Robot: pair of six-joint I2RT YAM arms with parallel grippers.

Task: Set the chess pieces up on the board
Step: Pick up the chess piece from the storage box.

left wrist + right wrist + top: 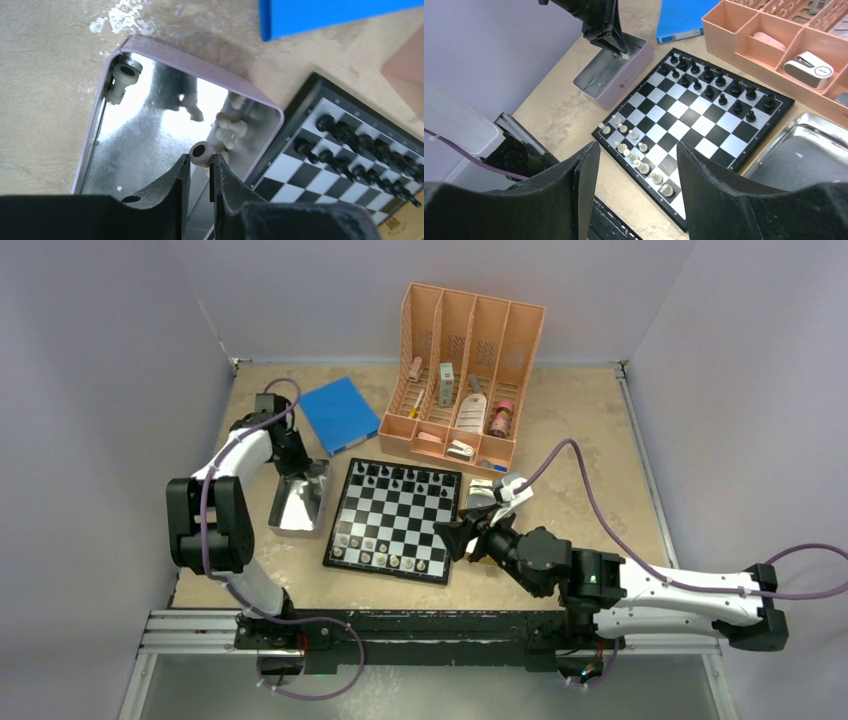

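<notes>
Most chess pieces already stand on the board: black ranks on its far side look nearly full, white rows on its near side show gaps. Left of the board, left jaws are clenched on a pale piece inside the metal tin; several more pale pieces lie there. Right jaws hang released, empty, by the board's right edge. You must clear the tin's wall; the board's middle is open.

Looks like a robotics lab cell: boxed in by plain grey panels left, far and right, with cabled left arm and right arm bolted to a metal rail at the tabletop's near edge.
</notes>
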